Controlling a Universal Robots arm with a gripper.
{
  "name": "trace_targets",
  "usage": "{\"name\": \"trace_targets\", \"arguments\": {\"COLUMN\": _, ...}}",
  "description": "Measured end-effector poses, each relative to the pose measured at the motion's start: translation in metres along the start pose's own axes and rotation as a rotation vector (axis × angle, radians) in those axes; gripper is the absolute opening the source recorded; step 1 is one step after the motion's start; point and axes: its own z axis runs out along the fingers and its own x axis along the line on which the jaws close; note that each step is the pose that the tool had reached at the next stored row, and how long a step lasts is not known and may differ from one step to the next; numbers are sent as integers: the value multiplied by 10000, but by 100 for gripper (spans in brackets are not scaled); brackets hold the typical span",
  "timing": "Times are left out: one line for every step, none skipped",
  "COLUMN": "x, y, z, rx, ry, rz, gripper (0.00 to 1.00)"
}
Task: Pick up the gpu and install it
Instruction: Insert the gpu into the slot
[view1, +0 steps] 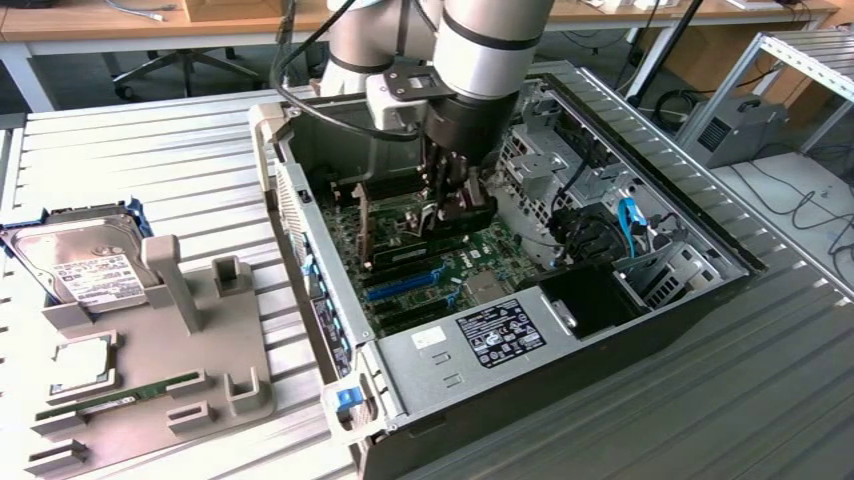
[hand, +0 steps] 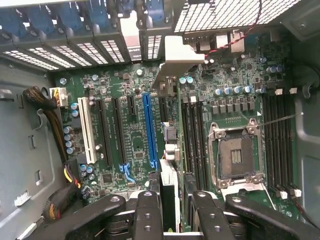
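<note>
Pincer (hand: 171, 210) grips gpu (hand: 169, 187) edge-on above motherboard (hand: 130, 125); fan hidden.

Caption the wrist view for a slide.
Pincer holding the gpu edge-on above the motherboard, beside the blue expansion slot inside the open computer case.

computer case (view1: 694, 300): 1 | hard drive (view1: 83, 265): 1 | RAM stick (view1: 120, 396): 1 | grey holder tray (view1: 134, 420): 1 | gpu (hand: 169, 192): 1

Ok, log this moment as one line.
gripper: shut on gpu | gpu: inside PC case, over motherboard, beside blue slot | seated: cannot tell
</note>
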Motion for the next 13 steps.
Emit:
{"name": "trace_targets", "arguments": {"x": 5, "y": 46, "z": 5, "rx": -1, "ry": 0, "rz": 0, "gripper": 29}}
{"name": "trace_targets", "arguments": {"x": 11, "y": 93, "z": 7, "rx": 0, "ry": 0, "rz": 0, "gripper": 29}}
{"name": "trace_targets", "arguments": {"x": 35, "y": 128, "z": 6, "rx": -67, "ry": -592, "rz": 8, "gripper": 29}}
{"name": "trace_targets", "arguments": {"x": 85, "y": 122, "z": 10, "rx": -124, "ry": -1090, "rz": 14, "gripper": 29}}
{"name": "trace_targets", "arguments": {"x": 115, "y": 129, "z": 58, "rx": -124, "ry": -1091, "rz": 15, "gripper": 29}}
{"name": "trace_targets", "arguments": {"x": 153, "y": 132, "z": 85, "rx": -122, "ry": -1072, "rz": 15, "gripper": 29}}
{"name": "trace_targets", "arguments": {"x": 183, "y": 131, "z": 87, "rx": -105, "ry": -930, "rz": 16, "gripper": 29}}
{"name": "trace_targets", "arguments": {"x": 187, "y": 130, "z": 87, "rx": -97, "ry": -847, "rz": 13, "gripper": 29}}
{"name": "trace_targets", "arguments": {"x": 188, "y": 130, "z": 90, "rx": -89, "ry": -786, "rz": 13, "gripper": 29}}
{"name": "trace_targets", "arguments": {"x": 189, "y": 130, "z": 93, "rx": -83, "ry": -732, "rz": 13, "gripper": 29}}
{"name": "trace_targets", "arguments": {"x": 190, "y": 130, "z": 97, "rx": -78, "ry": -690, "rz": 13, "gripper": 29}}
{"name": "trace_targets", "arguments": {"x": 191, "y": 131, "z": 103, "rx": -74, "ry": -658, "rz": 13, "gripper": 29}}
{"name": "trace_targets", "arguments": {"x": 194, "y": 133, "z": 107, "rx": -74, "ry": -649, "rz": 13, "gripper": 29}}
